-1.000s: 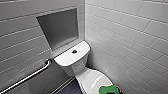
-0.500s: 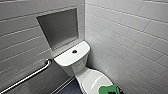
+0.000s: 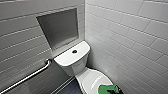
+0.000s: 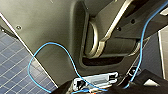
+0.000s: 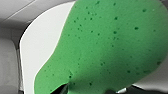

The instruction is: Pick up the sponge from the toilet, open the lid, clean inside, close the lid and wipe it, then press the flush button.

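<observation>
Because the sponge [image 3: 105,89] lies flat on the closed lid [image 3: 93,78], near its front edge, I have my right tool [image 3: 117,91] low and just beside it. My right wrist camera looks closely onto the sponge's pitted green face, with the white lid showing past its wavy edge. Whether that tool is spread, pressed together or pinching the sponge I cannot tell; I see dark parts at the sponge's border and no more. I judge this to be the pick-up step, with the rest of the task not yet done, since the lid is down over the bowl. Coming in low and close makes sense to me. The pad looks thin and soft, and it sits on smooth, glossy plastic, so I expect it would slide rather than lift if pushed from one side alone.

My left arm hangs by my own dark housing, where a blue cable [image 4: 37,58] loops across. Of my left tool I likewise cannot tell the state. Held there, it is well apart from the toilet [image 3: 75,63].

The flush button [image 3: 74,51] sits in the middle of the flat cistern top, well apart from the sponge. The toilet stands in a corner of pale tiled walls [image 3: 130,37]. A recessed niche [image 3: 60,27] is set above the cistern, a metal grab bar [image 3: 30,74] runs along the left wall, and dark blue floor tiles [image 3: 68,89] lie below.
</observation>
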`<state>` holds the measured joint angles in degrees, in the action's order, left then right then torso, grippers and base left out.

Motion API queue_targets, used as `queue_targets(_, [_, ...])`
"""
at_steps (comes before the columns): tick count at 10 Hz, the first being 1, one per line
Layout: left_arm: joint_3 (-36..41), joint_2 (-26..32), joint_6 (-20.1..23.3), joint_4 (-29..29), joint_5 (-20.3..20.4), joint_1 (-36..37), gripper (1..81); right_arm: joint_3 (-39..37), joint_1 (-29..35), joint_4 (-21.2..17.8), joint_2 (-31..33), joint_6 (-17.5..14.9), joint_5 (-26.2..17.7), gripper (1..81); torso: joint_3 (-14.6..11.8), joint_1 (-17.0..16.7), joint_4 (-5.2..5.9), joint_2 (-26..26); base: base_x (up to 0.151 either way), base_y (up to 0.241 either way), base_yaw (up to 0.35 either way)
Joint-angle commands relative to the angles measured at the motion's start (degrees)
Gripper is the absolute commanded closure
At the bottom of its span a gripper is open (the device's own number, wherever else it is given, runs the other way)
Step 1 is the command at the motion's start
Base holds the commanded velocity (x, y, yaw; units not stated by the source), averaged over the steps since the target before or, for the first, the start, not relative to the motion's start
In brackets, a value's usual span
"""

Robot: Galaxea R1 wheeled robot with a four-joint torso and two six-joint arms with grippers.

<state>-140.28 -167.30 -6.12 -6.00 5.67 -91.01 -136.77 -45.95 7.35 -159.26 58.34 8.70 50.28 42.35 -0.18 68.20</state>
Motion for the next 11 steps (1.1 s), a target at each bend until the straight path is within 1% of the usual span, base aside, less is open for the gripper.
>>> queue_targets(1, [0.62,0.12,0.14,-0.24,-4.97,-1.49,1.0,0.11,4.33,4.24,0.76,-0.07,2.45,1.0,0.0,0.0,0.0,0.0,0.0,0.0,0.0])
queue_targets(2, [0.7,0.21,0.06,-0.24,-5.14,-1.49,1.0,-0.06,3.62,5.3,0.59,-0.07,4.65,1.0,0.0,0.0,0.0,0.0,0.0,0.0,0.0])
queue_targets(3, [0.7,0.3,0.06,-0.07,-5.23,-1.49,1.0,-0.86,3.27,6.35,0.06,-0.07,5.36,1.0,0.0,0.0,0.0,0.0,0.0,0.0,0.0])
queue_targets(4, [0.7,0.3,-0.03,-0.07,-5.32,-1.67,1.0,-2.35,2.74,7.41,-0.82,0.02,5.45,1.0,0.0,0.0,0.0,0.0,0.0,0.0,0.0])
queue_targets(7, [0.7,0.47,0.05,-0.07,-5.49,-2.2,1.0,-9.82,2.56,7.67,-4.51,-0.16,5.62,1.0,0.0,0.0,0.0,0.0,0.0,0.0,0.0])
queue_targets(11, [0.7,0.47,-0.03,0.11,-5.49,-2.37,1.0,-12.02,3.62,10.84,-5.04,-0.07,5.62,1.0,0.0,0.0,0.0,0.0,0.0,0.0,0.0])
